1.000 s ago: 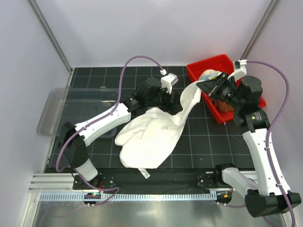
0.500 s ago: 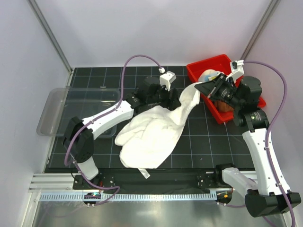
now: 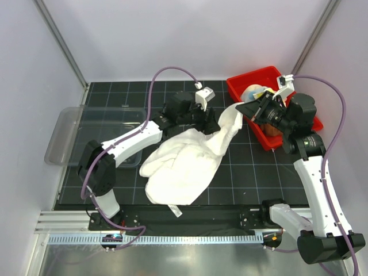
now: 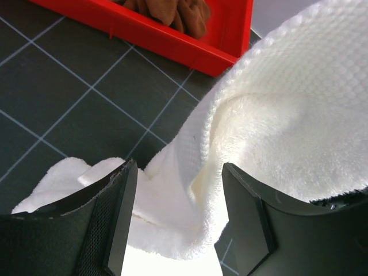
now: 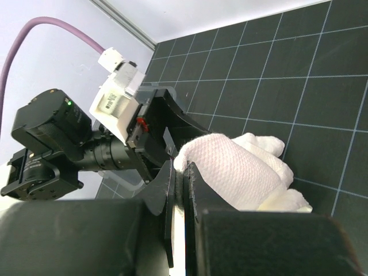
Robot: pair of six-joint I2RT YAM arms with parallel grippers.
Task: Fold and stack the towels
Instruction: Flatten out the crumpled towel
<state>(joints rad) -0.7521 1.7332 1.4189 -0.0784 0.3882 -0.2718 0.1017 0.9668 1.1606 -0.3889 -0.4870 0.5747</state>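
Note:
The large cream-white towel (image 3: 184, 161) lies crumpled on the black mat, one corner stretched up to the right. My right gripper (image 3: 246, 107) is shut on that corner (image 5: 230, 169) and holds it above the mat. My left gripper (image 3: 214, 119) is open, its jaws on either side of the raised band of the towel (image 4: 190, 190) without closing on it. A brown towel (image 4: 172, 11) lies in the red bin (image 3: 275, 123). A yellow towel (image 3: 256, 91) and a bit of pastel cloth show in the bin behind the right gripper.
A clear plastic tray (image 3: 69, 135) sits at the left edge of the mat. The red bin's wall (image 4: 167, 40) is close beyond the left gripper. The towel's tag (image 3: 175, 210) hangs over the mat's near edge.
My left gripper has stayed at the raised band of towel. My right gripper has shifted slightly left with the corner.

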